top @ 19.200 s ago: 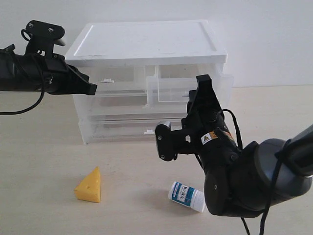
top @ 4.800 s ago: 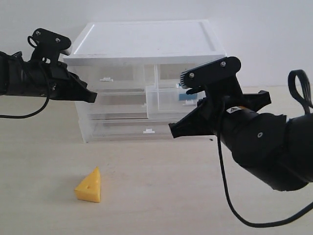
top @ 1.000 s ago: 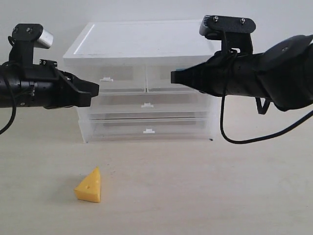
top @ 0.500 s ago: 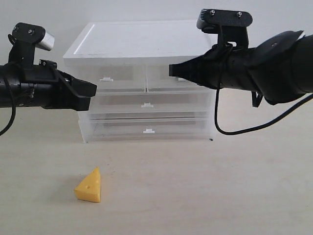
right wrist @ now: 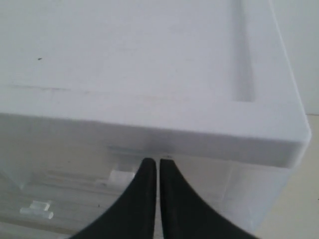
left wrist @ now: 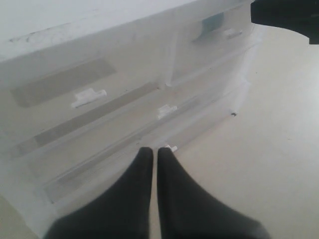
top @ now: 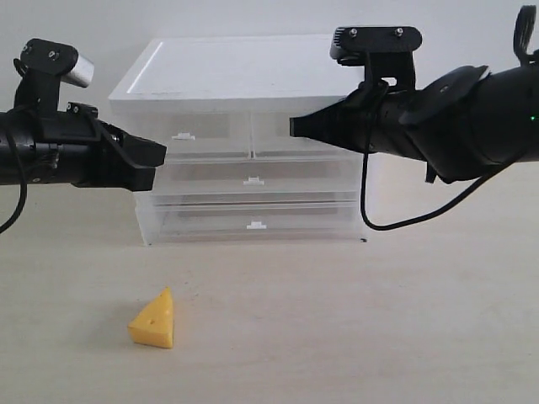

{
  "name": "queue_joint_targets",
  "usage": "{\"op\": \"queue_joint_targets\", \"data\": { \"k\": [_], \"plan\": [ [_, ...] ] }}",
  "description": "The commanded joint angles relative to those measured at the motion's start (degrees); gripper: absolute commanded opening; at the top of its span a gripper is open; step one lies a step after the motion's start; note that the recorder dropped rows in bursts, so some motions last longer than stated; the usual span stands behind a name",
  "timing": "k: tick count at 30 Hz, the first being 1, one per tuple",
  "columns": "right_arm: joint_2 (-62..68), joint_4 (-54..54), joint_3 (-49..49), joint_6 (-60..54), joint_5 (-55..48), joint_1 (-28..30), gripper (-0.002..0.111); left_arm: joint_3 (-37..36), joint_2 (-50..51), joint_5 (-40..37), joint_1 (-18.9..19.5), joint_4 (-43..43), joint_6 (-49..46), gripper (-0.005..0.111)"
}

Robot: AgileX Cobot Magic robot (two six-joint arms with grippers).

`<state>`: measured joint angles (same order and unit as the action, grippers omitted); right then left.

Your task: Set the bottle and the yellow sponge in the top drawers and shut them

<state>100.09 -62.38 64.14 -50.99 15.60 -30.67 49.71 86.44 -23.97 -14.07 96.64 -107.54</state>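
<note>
My left claw (top: 160, 156) and right claw (top: 295, 128) are both pinched together, empty, near the shut top drawers (top: 210, 126). The sponge (top: 153, 320) lies alone on the worktop (top: 354, 337). It looks light and squashy, best gripped across its flat faces.

Left claw (top: 158, 156) and right claw (top: 296, 128) point horizontally toward each other, both pinched closed.
</note>
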Motion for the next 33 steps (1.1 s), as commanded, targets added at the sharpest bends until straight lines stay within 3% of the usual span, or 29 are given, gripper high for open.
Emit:
{"op": "queue_joint_targets", "data": {
  "k": [1, 11, 17, 27, 33],
  "plan": [
    [1.3, 0.4, 1.3, -0.7, 0.7, 0.4, 0.000, -0.1, -0.1, 0.2, 0.2, -0.2, -0.3, 0.004],
    [1.7, 1.3, 2.2, -0.7, 2.5, 0.4, 0.000, -0.1, -0.1, 0.4, 0.2, -0.2, -0.7, 0.004],
    [1.7, 1.4, 2.3, -0.6, 2.5, 0.4, 0.000, 0.4, 0.2, 7.3, 0.2, 0.4, -13.8, 0.004],
    [1.7, 1.4, 2.3, -1.6, 2.1, 0.4, 0.000, 3.0, 3.5, 12.4, 0.1, -17.6, -14.6, 0.004],
    [1.7, 1.5, 2.3, -2.5, 2.1, 0.4, 0.000, 4.4, 7.0, 16.5, -1.5, -22.9, -14.6, 0.004]
  ]
}}
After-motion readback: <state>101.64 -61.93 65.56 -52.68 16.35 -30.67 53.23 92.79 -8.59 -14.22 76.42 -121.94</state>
